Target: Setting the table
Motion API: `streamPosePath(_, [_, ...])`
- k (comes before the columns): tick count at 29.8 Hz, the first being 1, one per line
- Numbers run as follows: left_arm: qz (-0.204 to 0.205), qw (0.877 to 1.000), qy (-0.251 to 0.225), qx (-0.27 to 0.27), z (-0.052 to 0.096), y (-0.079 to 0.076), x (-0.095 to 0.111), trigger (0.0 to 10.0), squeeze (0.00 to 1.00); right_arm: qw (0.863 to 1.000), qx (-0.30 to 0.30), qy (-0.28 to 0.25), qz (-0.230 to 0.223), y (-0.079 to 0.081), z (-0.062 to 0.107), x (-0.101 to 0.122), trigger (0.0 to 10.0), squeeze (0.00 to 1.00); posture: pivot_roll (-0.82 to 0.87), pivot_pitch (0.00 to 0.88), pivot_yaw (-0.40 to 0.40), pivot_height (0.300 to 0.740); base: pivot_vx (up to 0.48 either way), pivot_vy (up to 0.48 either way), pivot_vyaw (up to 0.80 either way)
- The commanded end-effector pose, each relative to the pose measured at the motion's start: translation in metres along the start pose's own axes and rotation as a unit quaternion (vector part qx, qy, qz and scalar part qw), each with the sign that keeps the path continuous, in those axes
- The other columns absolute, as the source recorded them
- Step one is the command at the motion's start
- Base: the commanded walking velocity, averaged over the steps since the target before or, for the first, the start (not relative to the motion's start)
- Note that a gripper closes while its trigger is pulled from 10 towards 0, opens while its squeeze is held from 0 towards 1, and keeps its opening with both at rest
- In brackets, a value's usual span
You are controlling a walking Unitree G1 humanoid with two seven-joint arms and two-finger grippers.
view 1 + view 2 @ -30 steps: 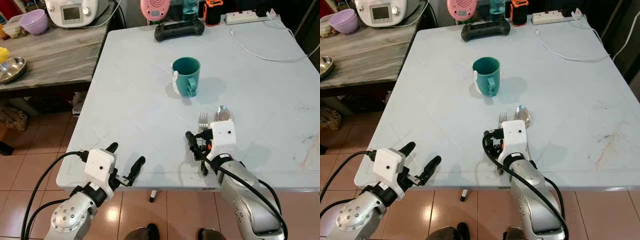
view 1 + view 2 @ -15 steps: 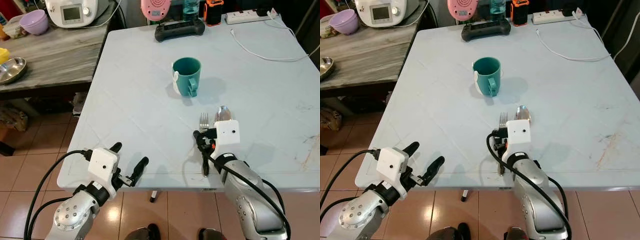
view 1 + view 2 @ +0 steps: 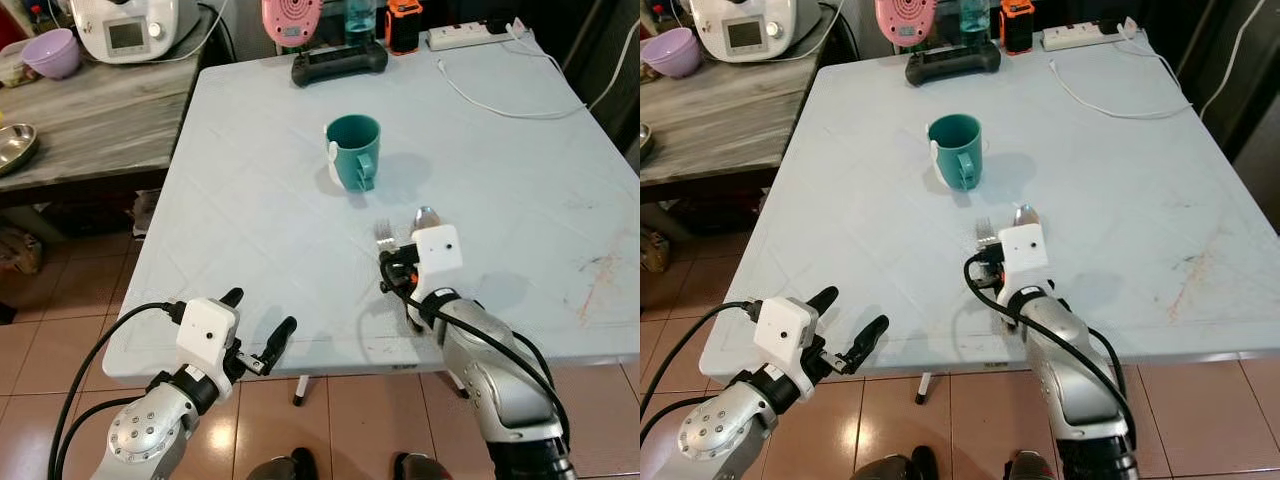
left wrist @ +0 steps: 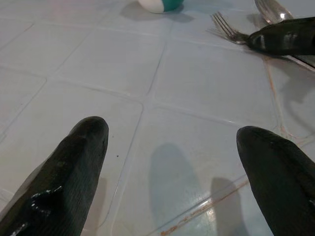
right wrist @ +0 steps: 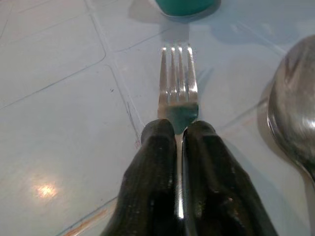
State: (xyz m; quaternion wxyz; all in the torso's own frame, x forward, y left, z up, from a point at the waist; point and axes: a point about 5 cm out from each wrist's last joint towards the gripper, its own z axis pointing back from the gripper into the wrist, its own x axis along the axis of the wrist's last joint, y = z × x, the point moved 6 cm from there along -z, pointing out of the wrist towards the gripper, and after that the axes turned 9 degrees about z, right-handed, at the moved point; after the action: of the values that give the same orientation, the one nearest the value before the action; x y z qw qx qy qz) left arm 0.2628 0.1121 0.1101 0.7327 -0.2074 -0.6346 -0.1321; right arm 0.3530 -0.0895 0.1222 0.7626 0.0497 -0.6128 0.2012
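Cutlery, near edge of pale blue bench (image 3: 250, 200). Right hand (image 5: 178, 129) clenched on the neck of a steel fork (image 5: 177, 81), its two black fingers pinched together just behind the tines; fork lies flat on the bench, tines toward 12 o'clock. Steel spoon (image 3: 426, 217) just beside the fork at 3 o'clock, bowl toward 12 o'clock, its handle hidden under the wrist.

Left hand (image 3: 262, 330) at 7 o'clock of the bench, hovering over the near edge, fingers spread wide, holding nothing.

Teal mug (image 3: 354, 151) at 12 o'clock of the fork, upright, handle toward the near edge, well apart from the cutlery.

Far edge, 12 o'clock: black handheld controller (image 3: 339, 62), pink round object (image 3: 292, 19), clear bottle (image 3: 360, 17), orange-and-black device (image 3: 403, 22). At 1 o'clock: white power strip (image 3: 470, 35) with white cable (image 3: 500, 100) trailing across the bench.

Side counter at 10 o'clock: white appliance (image 3: 128, 28), purple bowl (image 3: 49, 51), steel bowl (image 3: 14, 146).

Change since a second ago: whole view has shifted, so the camera moved. Fork and spoon keep their placing below the mug. Right hand remains on the fork, with slightly less tine showing ahead of it now. Judgement: fork set or being adjusted; release likely next.
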Motion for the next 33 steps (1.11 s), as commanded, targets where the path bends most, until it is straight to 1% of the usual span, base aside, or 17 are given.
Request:
streamPosePath(1, [-0.010, 1.000, 0.009, 0.010, 0.004, 0.004, -0.002, 10.0, 0.00, 0.997, 0.042, 0.069, -0.007, 0.023, -0.005, -0.037, 0.0, 0.00, -0.04, 0.203, 0.170, 0.740, 0.000, 0.000, 0.00])
streamPosePath(5, [-0.012, 1.000, 0.010, 0.011, 0.003, 0.005, -0.002, 10.0, 0.00, 0.997, 0.062, 0.054, 0.010, 0.034, -0.009, -0.030, 0.0, 0.00, -0.04, 0.204, 0.170, 0.740, 0.000, 0.000, 0.00])
streamPosePath(7, [-0.014, 1.000, 0.010, 0.012, 0.003, 0.006, -0.002, 10.0, 0.00, 0.997, 0.061, 0.047, 0.011, 0.033, -0.010, -0.027, 0.0, 0.00, -0.04, 0.205, 0.173, 0.740, 0.000, 0.000, 0.00])
streamPosePath(9, [-0.015, 1.000, 0.010, 0.014, 0.003, 0.007, -0.002, 10.0, 0.00, 0.998, 0.054, 0.041, 0.014, 0.031, -0.009, -0.025, 1.1, 0.00, -0.04, 0.206, 0.173, 0.740, 0.000, 0.000, 0.00])
streamPosePath(10, [-0.015, 1.000, 0.010, 0.014, 0.003, 0.007, -0.002, 10.0, 0.00, 0.998, 0.046, 0.032, 0.012, 0.028, -0.008, -0.022, 8.6, 0.00, -0.04, 0.206, 0.173, 0.740, 0.000, 0.000, 0.00])
streamPosePath(11, [-0.015, 1.000, 0.010, 0.014, 0.003, 0.007, -0.001, 10.0, 0.00, 0.999, 0.042, 0.024, 0.006, 0.026, -0.007, -0.019, 10.0, 0.00, -0.04, 0.206, 0.175, 0.740, 0.000, 0.000, 0.00])
streamPosePath(12, [-0.015, 1.000, 0.010, 0.014, 0.003, 0.007, -0.001, 10.0, 0.00, 0.999, 0.042, 0.024, 0.006, 0.026, -0.007, -0.019, 10.0, 0.00, -0.04, 0.206, 0.175, 0.740, 0.000, 0.000, 0.00])
streamPosePath(13, [-0.014, 1.000, 0.010, 0.015, 0.003, 0.007, -0.001, 10.0, 0.00, 0.999, 0.030, 0.012, 0.000, 0.022, -0.005, -0.016, 10.0, 0.98, -0.05, 0.207, 0.177, 0.740, 0.000, 0.000, 0.00])
streamPosePath(14, [-0.014, 1.000, 0.010, 0.015, 0.003, 0.007, -0.001, 10.0, 0.00, 1.000, 0.025, 0.005, -0.001, 0.020, -0.003, -0.014, 10.0, 1.00, -0.05, 0.207, 0.179, 0.740, 0.000, 0.000, 0.00])
streamPosePath(16, [-0.013, 1.000, 0.010, 0.015, 0.003, 0.007, -0.001, 10.0, 0.00, 1.000, 0.017, -0.006, 0.000, 0.017, 0.000, -0.011, 10.0, 1.00, -0.05, 0.207, 0.179, 0.740, 0.000, 0.000, 0.00])
streamPosePath(17, [-0.013, 1.000, 0.010, 0.014, 0.002, 0.006, -0.001, 10.0, 0.00, 1.000, 0.002, -0.010, 0.005, 0.014, 0.002, -0.010, 10.0, 1.00, -0.05, 0.208, 0.181, 0.740, 0.000, 0.000, 0.00])
streamPosePath(18, [-0.013, 1.000, 0.010, 0.014, 0.002, 0.006, -0.001, 10.0, 0.00, 1.000, 0.002, -0.010, 0.005, 0.014, 0.002, -0.010, 10.0, 1.00, -0.05, 0.208, 0.181, 0.740, 0.000, 0.000, 0.00])
streamPosePath(19, [-0.013, 1.000, 0.010, 0.013, 0.002, 0.006, -0.001, 10.0, 0.00, 1.000, 0.000, -0.021, -0.007, 0.014, 0.004, -0.007, 10.0, 1.00, -0.05, 0.210, 0.183, 0.740, 0.000, 0.000, 0.00])
streamPosePath(23, [-0.012, 1.000, 0.010, 0.009, 0.001, 0.005, -0.002, 10.0, 0.00, 0.999, -0.010, -0.037, -0.011, 0.013, 0.007, 0.001, 10.0, 1.00, -0.06, 0.213, 0.185, 0.740, 0.000, 0.000, 0.00])
streamPosePath(30, [-0.012, 1.000, 0.011, 0.009, 0.001, 0.005, -0.002, 10.0, 0.00, 1.000, -0.021, -0.022, -0.005, 0.012, 0.012, -0.004, 10.0, 1.00, -0.06, 0.213, 0.184, 0.740, 0.000, 0.000, 0.00])
streamPosePath(33, [-0.010, 1.000, 0.011, 0.010, 0.001, 0.006, -0.002, 10.0, 0.00, 1.000, -0.024, -0.016, -0.007, 0.013, 0.017, -0.007, 10.0, 1.00, -0.06, 0.214, 0.182, 0.740, 0.000, 0.000, 0.00])
